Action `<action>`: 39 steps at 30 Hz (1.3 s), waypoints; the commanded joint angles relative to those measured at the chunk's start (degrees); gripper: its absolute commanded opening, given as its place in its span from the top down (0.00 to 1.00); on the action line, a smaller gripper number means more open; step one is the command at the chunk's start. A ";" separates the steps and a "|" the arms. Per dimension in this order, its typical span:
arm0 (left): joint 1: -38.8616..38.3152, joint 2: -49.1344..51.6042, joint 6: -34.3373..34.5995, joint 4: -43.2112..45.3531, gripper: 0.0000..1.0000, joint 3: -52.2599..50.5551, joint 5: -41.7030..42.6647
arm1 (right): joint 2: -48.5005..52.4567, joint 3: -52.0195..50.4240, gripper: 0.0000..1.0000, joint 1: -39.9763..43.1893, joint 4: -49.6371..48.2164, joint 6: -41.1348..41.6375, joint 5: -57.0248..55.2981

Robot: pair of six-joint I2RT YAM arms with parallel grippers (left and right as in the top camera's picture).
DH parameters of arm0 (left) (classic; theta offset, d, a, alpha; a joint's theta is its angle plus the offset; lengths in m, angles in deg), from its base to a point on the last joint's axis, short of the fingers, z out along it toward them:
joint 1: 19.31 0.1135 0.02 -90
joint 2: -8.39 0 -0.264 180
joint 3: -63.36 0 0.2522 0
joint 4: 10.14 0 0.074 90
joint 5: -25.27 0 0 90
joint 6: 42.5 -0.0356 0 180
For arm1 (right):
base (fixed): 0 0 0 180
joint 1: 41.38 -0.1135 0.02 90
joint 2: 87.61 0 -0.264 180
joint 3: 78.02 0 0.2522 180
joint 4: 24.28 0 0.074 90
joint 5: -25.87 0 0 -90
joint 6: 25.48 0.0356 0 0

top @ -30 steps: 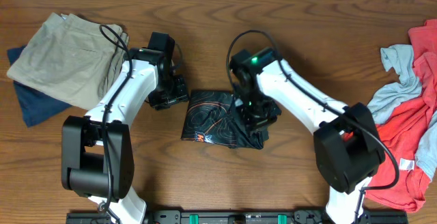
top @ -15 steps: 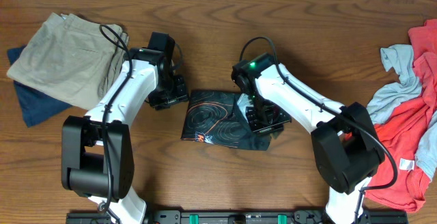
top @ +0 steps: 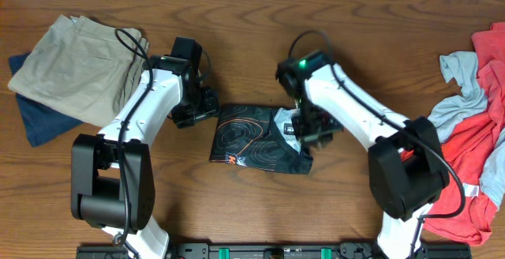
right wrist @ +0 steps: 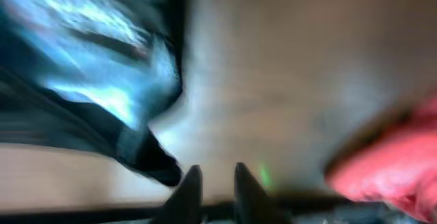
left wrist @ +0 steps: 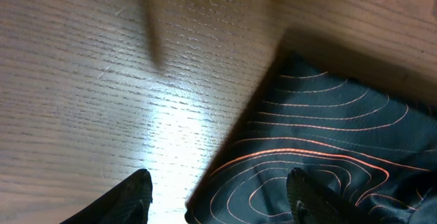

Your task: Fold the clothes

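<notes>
- A black T-shirt (top: 251, 137) with thin orange contour lines is lying folded into a compact rectangle near the middle of a wooden table (top: 355, 22).
- The left gripper (left wrist: 222, 198) is hovering just off the T-shirt's upper-left corner. Its fingers are standing wide apart and are holding nothing; one tip is showing over bare wood and the other over the cloth's edge.
- The right gripper (top: 309, 129) is hanging at the T-shirt's right edge, where a little pale print is showing beside it.
- Its wrist view is badly blurred. The two fingers (right wrist: 191, 190) are sitting almost together with only a slim gap, and nothing is showing between them.
- A coral-red shirt (top: 473, 160) is lying crumpled well to the right of the T-shirt, at the table's edge, and a pale grey-blue shirt (top: 461, 77) is draping over its upper part.
- Folded beige trousers (top: 75, 65) are resting well to the left of the T-shirt and are partly covering a dark blue garment (top: 35, 125).
</notes>
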 commanded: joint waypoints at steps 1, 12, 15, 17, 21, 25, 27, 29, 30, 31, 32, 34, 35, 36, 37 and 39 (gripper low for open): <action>-0.07 0.28 0.33 -0.11 0.35 -0.50 -0.48 | -0.09 5.14 0.67 1.11 -6.32 -5.62 4.72; -0.39 0.28 0.33 -0.15 0.35 -0.50 -0.26 | 0.70 4.66 0.65 1.92 -18.99 -3.43 -1.53; -0.50 0.28 0.33 -0.07 0.35 -0.50 -0.28 | 0.70 4.66 0.66 2.23 -21.55 -6.23 0.98; -0.50 0.28 0.33 0.04 0.35 -0.50 -0.28 | 0.70 4.66 0.66 2.23 -23.58 -9.94 7.13; -0.55 0.28 0.33 0.13 0.35 -0.50 -0.28 | 1.07 4.66 0.66 1.14 -27.06 -11.78 14.36; -0.55 0.28 0.33 0.07 0.35 -0.50 -0.28 | 3.08 4.66 0.63 -1.77 -29.75 -11.74 14.19; -0.55 0.28 0.33 0.07 0.35 -0.50 -0.28 | 4.42 4.66 0.63 -2.75 -29.55 -9.73 12.28; -0.55 0.28 0.33 0.07 0.35 -0.50 -0.28 | 5.70 4.66 0.64 -3.37 -28.98 -7.28 10.62; -0.55 0.28 0.33 0.07 0.35 -0.50 -0.28 | 6.47 4.66 0.65 -3.58 -28.63 -6.54 10.40; -0.55 0.28 0.33 0.07 0.35 -0.50 -0.28 | 7.08 4.66 0.69 -3.74 -28.30 -6.19 10.40; -0.55 0.28 0.31 0.07 0.35 -0.50 -0.28 | 7.52 4.66 0.72 -3.87 -28.02 -5.86 10.40; -0.55 0.28 0.31 0.07 0.35 -0.50 -0.28 | 7.98 4.66 0.78 -3.93 -27.39 -5.68 10.40; -0.55 0.28 0.33 0.09 0.35 -0.50 -0.28 | 7.98 4.66 0.81 -3.91 -27.08 -5.70 10.32; -0.55 0.28 0.33 0.09 0.35 -0.50 -0.28 | 7.96 4.66 0.84 -3.87 -26.95 -5.68 10.03; -0.55 0.28 0.31 0.09 0.35 -0.50 -0.28 | 7.69 4.68 0.84 -3.78 -26.73 -5.62 9.64; -0.55 0.28 0.31 0.09 0.35 -0.50 -0.28 | 7.37 4.72 0.85 -3.50 -25.94 -4.79 8.59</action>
